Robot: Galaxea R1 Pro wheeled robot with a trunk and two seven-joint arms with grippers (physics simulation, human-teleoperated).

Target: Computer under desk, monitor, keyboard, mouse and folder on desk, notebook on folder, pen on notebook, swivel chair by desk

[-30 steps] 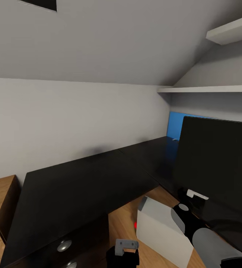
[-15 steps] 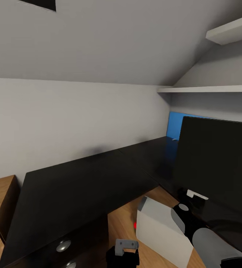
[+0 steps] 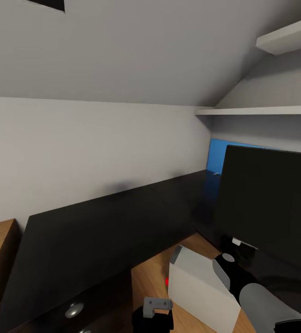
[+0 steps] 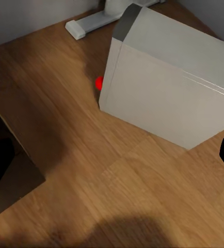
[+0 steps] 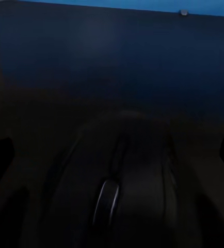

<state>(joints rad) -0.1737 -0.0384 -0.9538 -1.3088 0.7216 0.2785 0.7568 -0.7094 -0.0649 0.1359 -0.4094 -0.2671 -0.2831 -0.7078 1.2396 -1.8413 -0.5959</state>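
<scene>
Head camera looks down over the desk (image 3: 99, 226); left wrist camera is close above the computer (image 4: 169, 82), at 6 o'clock in the head view.

A home attic room used as a study corner: sloped pale grey ceiling (image 3: 136, 51) meeting a low wall, white shelves (image 3: 261, 110) at the far right, and a light wood floor (image 4: 91, 170). A glossy black L-shaped desk (image 3: 104, 231) runs along the wall, with a black monitor (image 3: 271, 203) at right and a grey computer tower (image 3: 201, 286) on the floor beneath
</scene>
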